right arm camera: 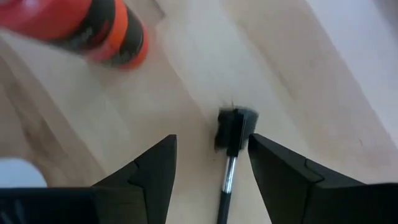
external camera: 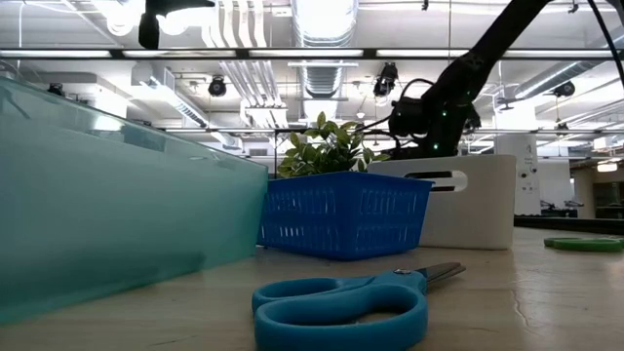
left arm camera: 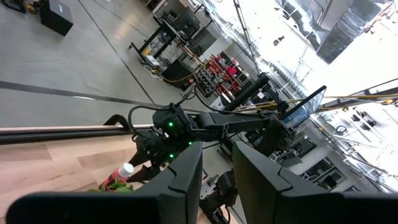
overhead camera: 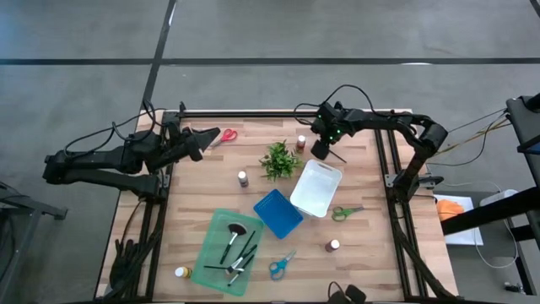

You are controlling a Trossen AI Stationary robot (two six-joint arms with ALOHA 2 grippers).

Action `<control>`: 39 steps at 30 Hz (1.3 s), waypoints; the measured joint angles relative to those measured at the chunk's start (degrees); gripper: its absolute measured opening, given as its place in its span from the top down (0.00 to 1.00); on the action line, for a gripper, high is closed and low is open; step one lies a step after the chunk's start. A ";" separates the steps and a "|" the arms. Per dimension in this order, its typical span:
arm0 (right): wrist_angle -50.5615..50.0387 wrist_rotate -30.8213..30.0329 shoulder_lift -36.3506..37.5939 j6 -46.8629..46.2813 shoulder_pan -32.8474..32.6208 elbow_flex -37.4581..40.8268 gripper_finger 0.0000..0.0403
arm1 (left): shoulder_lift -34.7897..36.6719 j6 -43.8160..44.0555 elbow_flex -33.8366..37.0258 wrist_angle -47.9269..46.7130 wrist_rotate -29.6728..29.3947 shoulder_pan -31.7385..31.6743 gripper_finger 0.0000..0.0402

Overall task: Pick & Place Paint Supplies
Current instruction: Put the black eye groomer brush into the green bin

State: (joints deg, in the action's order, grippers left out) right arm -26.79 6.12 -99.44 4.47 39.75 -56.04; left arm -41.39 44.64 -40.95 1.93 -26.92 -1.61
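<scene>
My right gripper [overhead camera: 324, 152] [right arm camera: 211, 146] is open and points down at the table's far side, just past the white bin [overhead camera: 316, 187]. A dark-handled brush with a broad black head [right arm camera: 234, 132] lies flat on the wood between its fingers; in the high view the brush [overhead camera: 338, 157] shows beside the gripper. A red paint bottle with a white cap [overhead camera: 301, 142] [right arm camera: 93, 28] stands close by. My left gripper [overhead camera: 201, 141] [left arm camera: 217, 180] is open and empty at the far left, next to the red scissors [overhead camera: 224, 135].
A leafy plant [overhead camera: 280, 160] stands mid-table. A blue basket [overhead camera: 278, 213] and a green tray [overhead camera: 221, 253] holding brushes sit nearer. Green scissors [overhead camera: 346, 212], blue scissors [overhead camera: 283, 264] [external camera: 341, 302] and other small bottles [overhead camera: 243, 178] [overhead camera: 334, 246] [overhead camera: 180, 272] lie around.
</scene>
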 joint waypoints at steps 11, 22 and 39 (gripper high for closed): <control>4.02 -2.61 -3.21 -0.29 0.00 1.89 0.51 | -0.01 1.45 0.00 0.00 -0.02 0.00 0.75; 3.86 -6.76 -4.70 -1.47 0.37 1.97 0.94 | 0.00 2.38 0.00 0.04 -0.02 -0.02 0.75; -3.28 -2.87 17.51 -13.24 -0.40 3.18 0.99 | -0.09 0.69 0.00 0.19 0.65 0.00 0.75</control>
State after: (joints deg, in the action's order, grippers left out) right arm -30.08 3.25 -81.93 -8.77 39.35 -52.86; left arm -41.47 45.34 -40.95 2.13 -26.26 -1.61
